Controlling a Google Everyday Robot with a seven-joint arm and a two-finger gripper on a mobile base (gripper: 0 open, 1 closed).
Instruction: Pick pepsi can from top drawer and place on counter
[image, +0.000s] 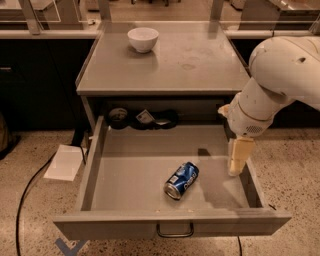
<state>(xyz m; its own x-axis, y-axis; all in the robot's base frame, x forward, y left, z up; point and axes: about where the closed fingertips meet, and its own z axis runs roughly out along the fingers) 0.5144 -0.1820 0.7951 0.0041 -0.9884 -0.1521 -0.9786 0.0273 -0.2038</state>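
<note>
The task is sitting at its very start. The top drawer (135, 160) is standing pulled out, but the pepsi can (181, 180) is lying on its side on the drawer floor, not yet lifted. On the desk (200, 65) above, only a white bowl (143, 39) is sitting, near the back left corner. What is left, by my reading, is the whole job: reaching the can, closing on it, lifting it clear of the drawer walls and setting it on the desk.

The gripper (236, 167) is hanging from the white arm (280, 75), pointing down inside the drawer close to its right wall. It is holding nothing. It is fully open, though it is showing as a single pale block.

The can is lying to the left of the gripper in the camera's view and a little nearer the drawer front — near, but apart, with bare drawer floor between them. It is lying slantwise, one silver end facing the front left, so the approach is likely calling for a sideways shift and a wrist turn to match the can's axis — and being round, it may roll if nudged.
</note>
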